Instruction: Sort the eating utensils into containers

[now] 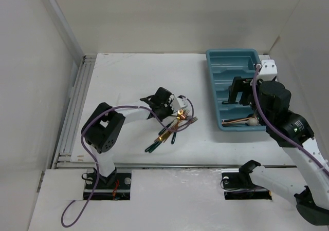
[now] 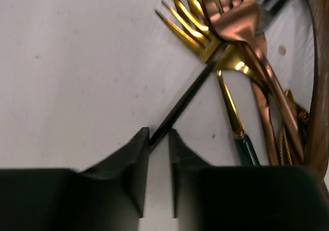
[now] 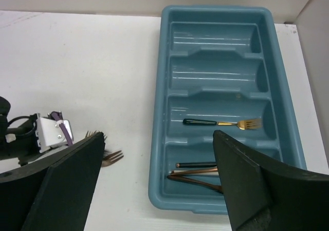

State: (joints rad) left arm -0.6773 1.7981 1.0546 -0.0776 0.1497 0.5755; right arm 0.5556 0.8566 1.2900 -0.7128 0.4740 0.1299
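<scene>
A pile of eating utensils (image 1: 172, 128) lies on the white table at centre. Up close it holds a gold fork, a dark fork with a thin black handle (image 2: 180, 105), a copper fork (image 2: 236, 15) and a green-handled piece (image 2: 248, 146). My left gripper (image 2: 160, 137) (image 1: 175, 113) has its jaws nearly together on the end of that black handle. The teal tray (image 1: 231, 61) (image 3: 216, 9) of containers sits at the right. One slot holds a dark-handled gold fork (image 3: 221, 122), and the nearest slot holds copper pieces (image 3: 195, 172). My right gripper (image 3: 159, 136) (image 1: 239, 93) hangs open above the tray, holding nothing.
White walls close in the table on the left, back and right. A purple cable (image 1: 139, 108) runs along the left arm, another (image 1: 267, 118) along the right arm. A metal rail (image 1: 74, 108) borders the table's left edge.
</scene>
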